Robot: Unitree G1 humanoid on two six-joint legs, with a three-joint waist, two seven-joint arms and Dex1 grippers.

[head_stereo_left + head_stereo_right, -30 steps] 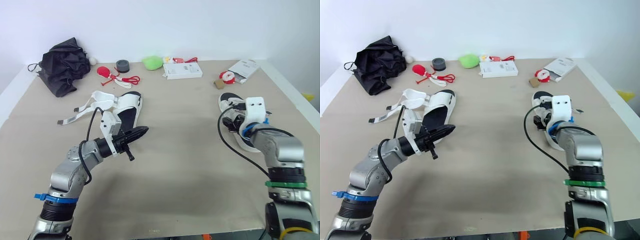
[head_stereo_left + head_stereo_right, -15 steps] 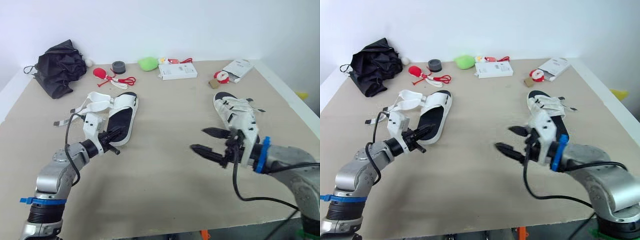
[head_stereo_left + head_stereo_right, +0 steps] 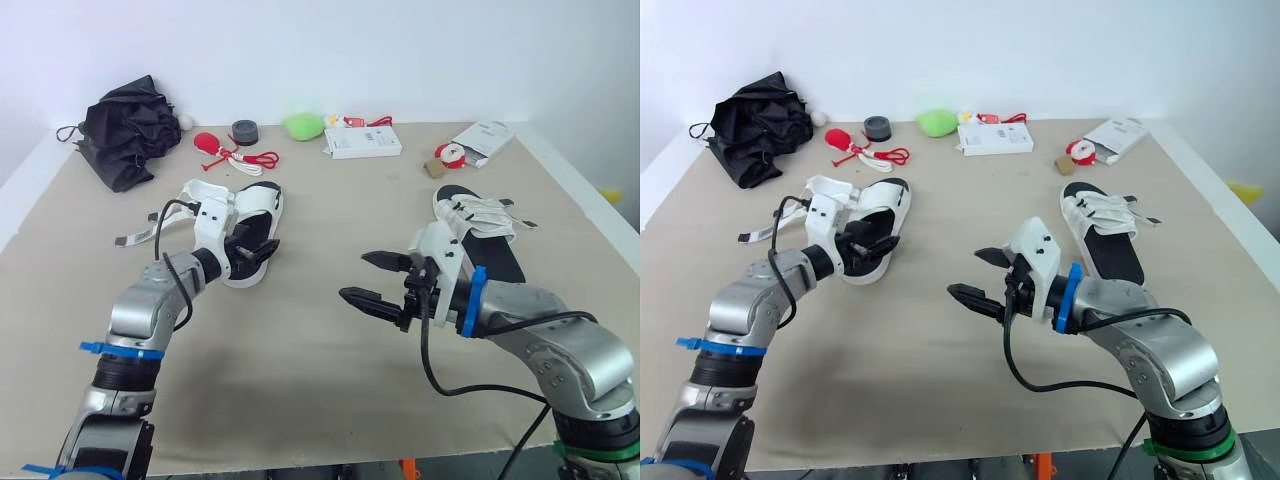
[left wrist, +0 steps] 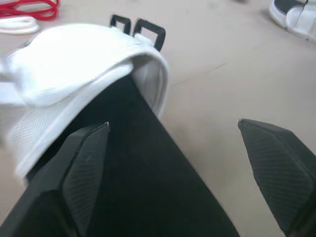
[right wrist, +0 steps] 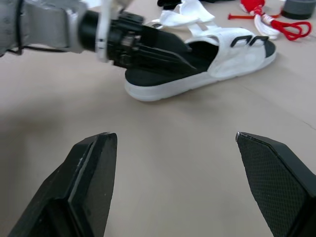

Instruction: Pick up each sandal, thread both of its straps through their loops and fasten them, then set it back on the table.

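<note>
1. Left sandal [image 3: 250, 212] lies flat on the table [image 3: 320, 400], left of centre in the eye views; white upper, black footbed
2. Its long straps [image 3: 165, 225] are loose and splay out over the table toward the left edge of the frame; two black loops [image 4: 138, 28] sit on the white band across the toe end
3. Left gripper [image 4: 173, 126] is at the near end of this sandal with its jaws spread wide. One finger [image 4: 84, 173] is over the black footbed and the other is off the sandal's side, over bare table. It grips nothing; I cannot tell if it touches the sole
4. Right sandal [image 3: 485, 240] lies flat at right of centre, well apart from the first, with white straps across the footbed; whether they are fastened cannot be told
5. Right gripper [image 3: 352, 275] hangs over bare table between the two sandals, pointing toward the left one. Its fingers are wide apart and hold nothing
6. Along the far edge, left to right: black fabric bundle [image 3: 125, 128], red object with red and white cord [image 3: 225, 150], grey roll [image 3: 245, 131], green lump [image 3: 304, 124], white box [image 3: 363, 142], and an open white carton [image 3: 488, 138] with a small red-and-white item [image 3: 455, 155] beside it
</note>
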